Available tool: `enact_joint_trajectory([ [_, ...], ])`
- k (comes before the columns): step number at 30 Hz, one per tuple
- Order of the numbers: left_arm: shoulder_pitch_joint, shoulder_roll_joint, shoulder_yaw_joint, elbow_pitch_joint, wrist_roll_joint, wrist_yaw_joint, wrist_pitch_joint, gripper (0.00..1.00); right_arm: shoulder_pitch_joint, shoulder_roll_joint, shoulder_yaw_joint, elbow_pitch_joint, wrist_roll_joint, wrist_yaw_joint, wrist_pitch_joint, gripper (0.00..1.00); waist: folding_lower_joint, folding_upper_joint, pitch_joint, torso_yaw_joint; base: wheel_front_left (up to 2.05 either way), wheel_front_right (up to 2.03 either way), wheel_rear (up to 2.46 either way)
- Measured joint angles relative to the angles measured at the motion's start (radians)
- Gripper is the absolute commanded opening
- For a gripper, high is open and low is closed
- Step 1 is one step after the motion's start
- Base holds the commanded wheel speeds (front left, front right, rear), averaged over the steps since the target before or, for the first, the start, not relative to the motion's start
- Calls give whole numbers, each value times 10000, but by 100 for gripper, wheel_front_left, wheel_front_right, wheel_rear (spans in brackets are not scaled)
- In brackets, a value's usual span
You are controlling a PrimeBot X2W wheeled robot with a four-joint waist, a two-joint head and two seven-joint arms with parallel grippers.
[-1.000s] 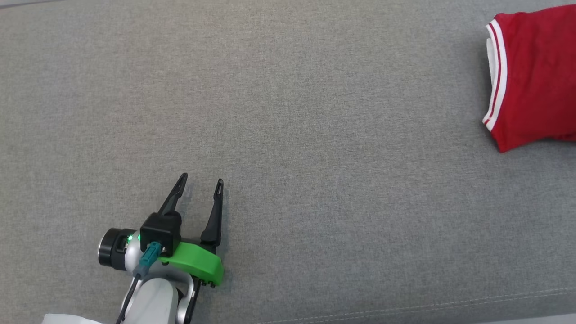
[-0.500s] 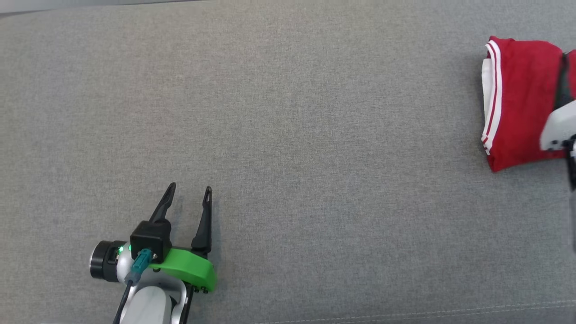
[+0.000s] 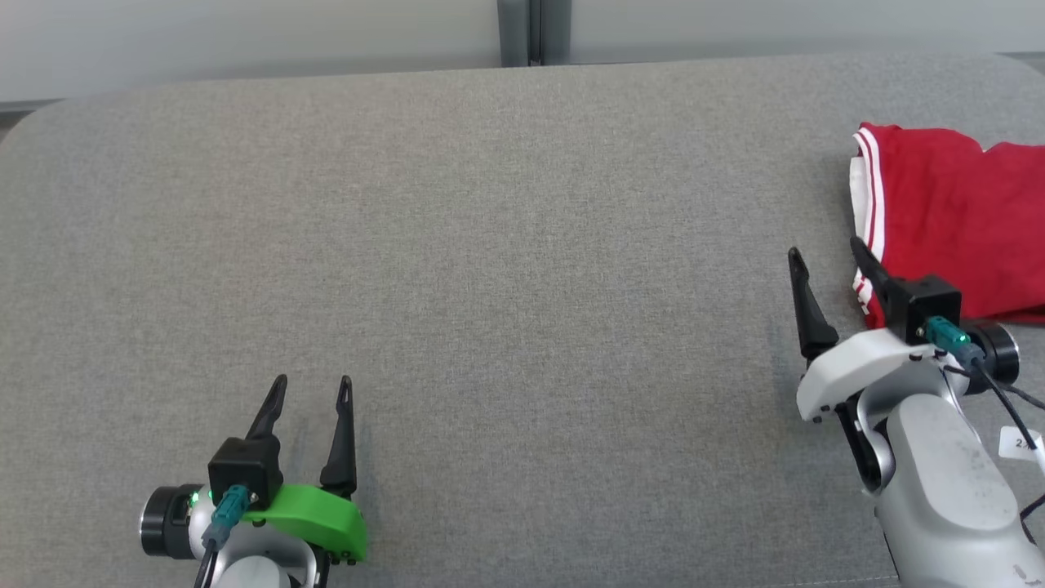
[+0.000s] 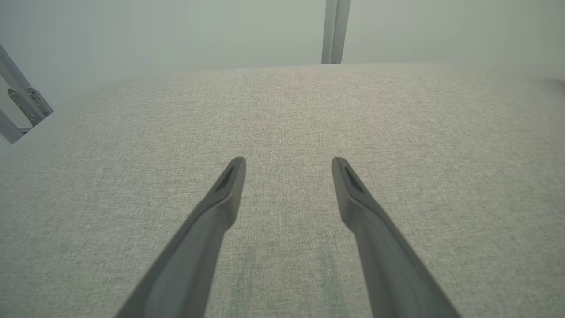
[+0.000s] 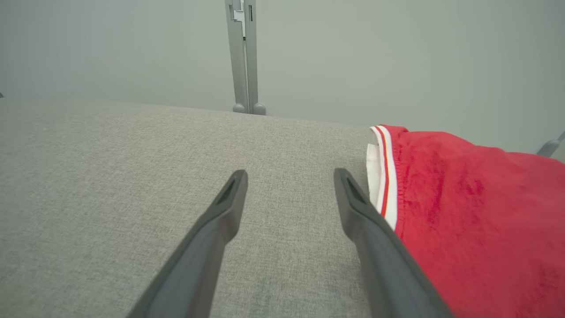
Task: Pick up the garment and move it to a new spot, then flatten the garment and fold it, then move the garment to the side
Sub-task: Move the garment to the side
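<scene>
In the head view, a table (image 3: 522, 245) covered with grey fabric is seen, with rounded far corners. The red garment (image 3: 939, 220) is laid at the far right of it, folded, with a white and red striped hem turned to the left. The garment is cut off by the right edge of the picture, and its near edge is hidden behind the wrist of the right arm. The right tool (image 3: 823, 247) is held just beside the hem, with its fingers spread wide and nothing caught between them. The left tool (image 3: 312, 382) is seen at the lower left, well apart from the garment, also wide open and empty. Its arm is cut off by the bottom edge.

In the left wrist view, the left tool (image 4: 289, 161) is shown open over bare grey fabric (image 4: 282, 110). A grey post (image 4: 335, 31) is seen behind the table.

In the right wrist view, the right tool (image 5: 290, 172) is shown open. The garment (image 5: 463, 212) is cut off at the right and the bottom. Its hem is partly covered by the right finger, and it cannot be told whether the two are touching.
</scene>
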Motion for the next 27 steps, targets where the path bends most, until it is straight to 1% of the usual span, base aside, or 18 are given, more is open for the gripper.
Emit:
enact_joint_trajectory([
  [3,189,0,58,19,-123,21,0,100,479,67,105,-123,115,-2,0,100,0,0,-275,68,0,0,0],
  [6,347,0,102,56,-194,92,0,100,877,265,119,-155,174,-2,0,100,0,0,-548,133,0,0,0],
  [10,578,2,242,96,-328,173,0,100,1232,395,-19,-238,282,-2,0,100,0,0,-879,186,0,0,0],
  [16,906,-2,481,140,-387,263,0,100,1726,575,151,-383,326,-2,0,100,0,0,-1311,172,0,0,0],
  [20,1020,0,612,153,-389,261,0,100,1919,606,224,-497,384,-2,0,100,-1,0,-1447,114,0,0,0],
  [23,1027,0,685,171,-387,249,0,100,2073,625,230,-562,207,-2,0,100,0,0,-1526,36,0,0,0],
  [27,1029,2,823,268,-380,178,0,100,2197,662,286,-357,21,-2,0,100,0,0,-1629,-41,0,0,0],
])
